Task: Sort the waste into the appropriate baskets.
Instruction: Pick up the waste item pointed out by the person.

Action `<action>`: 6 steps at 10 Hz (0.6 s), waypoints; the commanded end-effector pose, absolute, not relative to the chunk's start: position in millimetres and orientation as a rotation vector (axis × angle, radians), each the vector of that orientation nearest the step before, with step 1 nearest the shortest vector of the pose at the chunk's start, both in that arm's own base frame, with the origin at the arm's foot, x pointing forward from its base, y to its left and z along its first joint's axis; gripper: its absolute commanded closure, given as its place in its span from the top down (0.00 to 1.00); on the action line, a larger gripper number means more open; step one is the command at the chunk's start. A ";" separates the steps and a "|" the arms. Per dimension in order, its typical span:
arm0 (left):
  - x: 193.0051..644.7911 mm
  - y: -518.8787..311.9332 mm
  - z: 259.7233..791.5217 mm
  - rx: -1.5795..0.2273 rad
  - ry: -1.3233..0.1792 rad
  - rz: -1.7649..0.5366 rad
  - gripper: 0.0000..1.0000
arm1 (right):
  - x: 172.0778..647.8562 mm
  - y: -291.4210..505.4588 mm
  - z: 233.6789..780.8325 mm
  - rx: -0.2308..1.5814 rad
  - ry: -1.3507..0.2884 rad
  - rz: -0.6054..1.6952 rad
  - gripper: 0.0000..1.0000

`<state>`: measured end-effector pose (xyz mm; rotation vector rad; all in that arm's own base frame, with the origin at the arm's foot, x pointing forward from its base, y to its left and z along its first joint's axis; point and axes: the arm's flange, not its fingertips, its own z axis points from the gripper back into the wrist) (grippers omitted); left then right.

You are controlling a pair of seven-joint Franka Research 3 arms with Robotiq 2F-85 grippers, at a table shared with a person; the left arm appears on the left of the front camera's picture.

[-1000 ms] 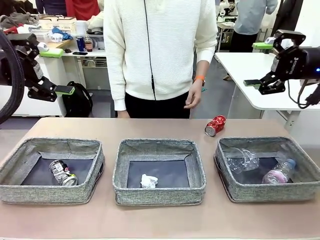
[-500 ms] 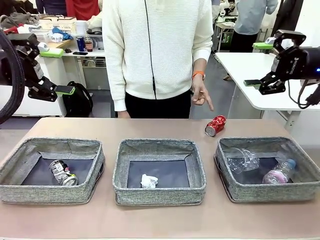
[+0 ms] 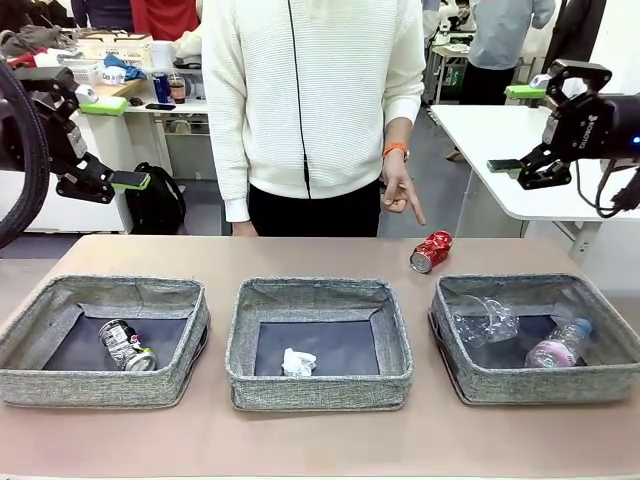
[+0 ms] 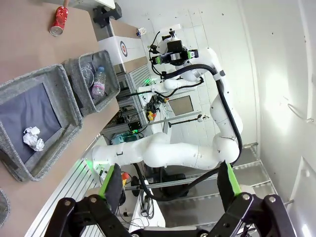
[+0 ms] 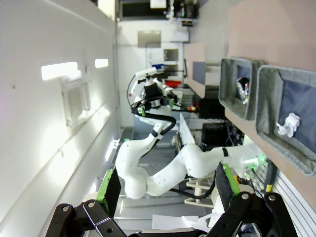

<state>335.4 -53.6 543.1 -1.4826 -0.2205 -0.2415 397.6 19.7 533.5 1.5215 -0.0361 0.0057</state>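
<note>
A crushed red can [image 3: 431,250] lies on the table behind the right basket [image 3: 530,290], and a person's hand [image 3: 402,195] points a finger down at it. That basket holds a clear plastic cup [image 3: 484,320] and a small bottle [image 3: 558,345] with a pink label. The crumpled paper ball [image 3: 297,362] sits in the middle basket [image 3: 310,295], the dark can [image 3: 126,345] in the left basket [image 3: 120,296]. My left gripper [image 3: 115,143] hangs open, high at the far left. High at the far right, my right gripper [image 3: 515,128] is open too. Both are well above the table and hold nothing.
The person in a white sweater [image 3: 310,90] stands at the table's far edge, behind the middle basket. Bare tabletop runs in front of the baskets and along the back edge. A white table [image 3: 500,130] stands behind on the right.
The person's hand has lifted and stretched a finger toward the red can. Both arms and all the waste have stayed still.
</note>
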 end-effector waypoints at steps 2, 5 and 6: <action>334.3 -55.2 544.5 -1.510 -0.221 -0.235 1.00 | 444.0 40.3 519.0 0.760 -0.028 -0.393 1.00; 334.3 -55.2 544.5 -1.510 -0.221 -0.235 1.00 | 514.8 40.7 519.8 0.158 -0.211 -0.545 1.00; 334.3 -55.2 544.5 -1.510 -0.221 -0.235 1.00 | 532.0 38.9 513.1 0.086 -0.248 -0.578 1.00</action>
